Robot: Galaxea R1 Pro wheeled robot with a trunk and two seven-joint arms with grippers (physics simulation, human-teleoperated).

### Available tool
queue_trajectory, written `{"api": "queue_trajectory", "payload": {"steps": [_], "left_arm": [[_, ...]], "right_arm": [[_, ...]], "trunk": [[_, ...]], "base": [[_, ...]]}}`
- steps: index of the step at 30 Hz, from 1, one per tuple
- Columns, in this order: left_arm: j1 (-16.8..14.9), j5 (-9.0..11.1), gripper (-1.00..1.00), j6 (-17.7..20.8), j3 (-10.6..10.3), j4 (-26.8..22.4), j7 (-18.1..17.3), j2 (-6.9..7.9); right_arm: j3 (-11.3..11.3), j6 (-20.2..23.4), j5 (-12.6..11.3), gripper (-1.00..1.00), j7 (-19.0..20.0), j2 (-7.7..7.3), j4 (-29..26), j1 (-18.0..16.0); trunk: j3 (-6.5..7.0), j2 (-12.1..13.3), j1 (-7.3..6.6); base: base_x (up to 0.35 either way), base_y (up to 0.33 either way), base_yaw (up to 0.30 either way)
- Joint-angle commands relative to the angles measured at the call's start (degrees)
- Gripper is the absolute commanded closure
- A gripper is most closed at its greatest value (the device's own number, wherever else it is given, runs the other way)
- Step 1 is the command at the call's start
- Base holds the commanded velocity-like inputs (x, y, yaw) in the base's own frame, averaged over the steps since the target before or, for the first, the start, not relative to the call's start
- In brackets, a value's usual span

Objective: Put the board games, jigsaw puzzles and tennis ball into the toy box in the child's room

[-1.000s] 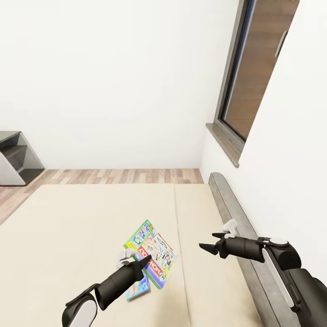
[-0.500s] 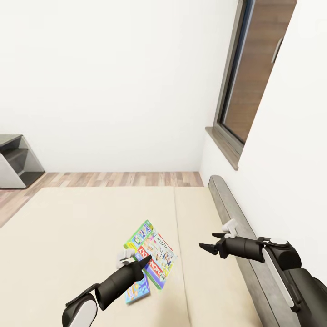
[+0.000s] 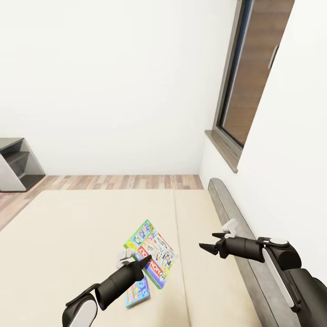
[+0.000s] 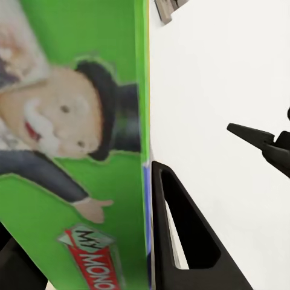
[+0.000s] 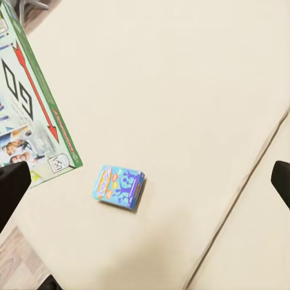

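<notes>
One board game (image 3: 152,254) on bed (image 3: 68,236), one in left pincer

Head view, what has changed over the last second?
The arms and held box shifted with the camera: the bed and the blue game box slid slightly down the picture together. Nothing was grabbed or released. The left pincer keeps the green game box raised; the right pincer stays open.

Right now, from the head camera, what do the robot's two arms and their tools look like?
Both arms are matte black, rounded tubes with glossy white shell sections near the lower links. The left tool and right tool each end in two slim, pointed black fingers, with a small white block mounted just behind them. No loose cables or printed markings are visible.
</notes>
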Motion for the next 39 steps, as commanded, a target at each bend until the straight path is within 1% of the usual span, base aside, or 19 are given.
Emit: {"api": "queue_trajectory", "payload": {"steps": [1,39], "left_arm": [[0.0,0.4,1.00,0.3,0.0,0.0,0.0,0.03],[-0.1,0.6,1.00,0.4,0.0,-0.1,0.0,0.04]], "right_arm": [[0.0,0.4,-0.3,-1.00,-0.1,-0.04,0.0,-0.1],[0.0,0.4,-0.3,-1.00,-0.1,-0.05,-0.1,-0.1]], "trunk": [[-0.03,-0.1,0.04],[3.31,-0.1,0.04]], "base": [[0.000,0.000,0.000],[0.000,0.000,0.000]]}}
